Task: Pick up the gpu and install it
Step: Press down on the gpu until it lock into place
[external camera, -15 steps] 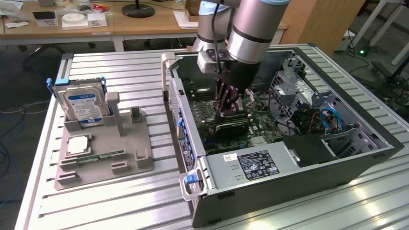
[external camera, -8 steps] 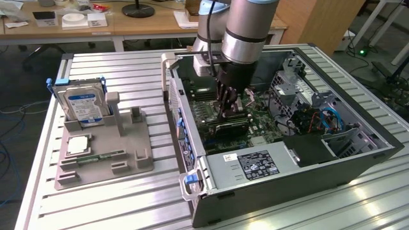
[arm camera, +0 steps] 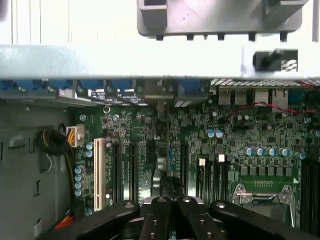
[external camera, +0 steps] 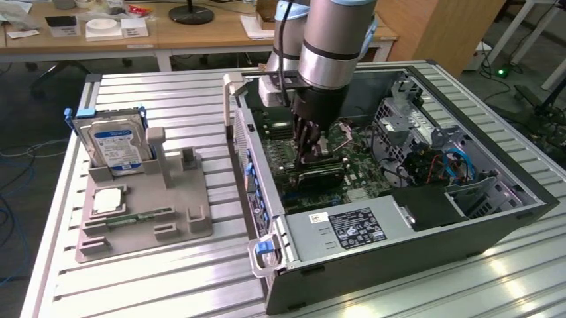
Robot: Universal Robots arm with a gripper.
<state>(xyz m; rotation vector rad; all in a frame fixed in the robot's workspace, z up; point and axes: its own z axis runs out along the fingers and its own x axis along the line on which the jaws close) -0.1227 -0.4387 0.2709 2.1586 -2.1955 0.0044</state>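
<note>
One gpu (external camera: 319,173), one gripper (external camera: 311,156)

The pincer (external camera: 311,154) sits low inside the open case (external camera: 495,228), hemmed by its rear wall (external camera: 256,165) and drive cage (external camera: 402,119).

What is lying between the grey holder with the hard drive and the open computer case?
Nothing: in the exterior view, only a narrow bare strip of the ribbed metal table separates the grey holder from the computer case.
</note>
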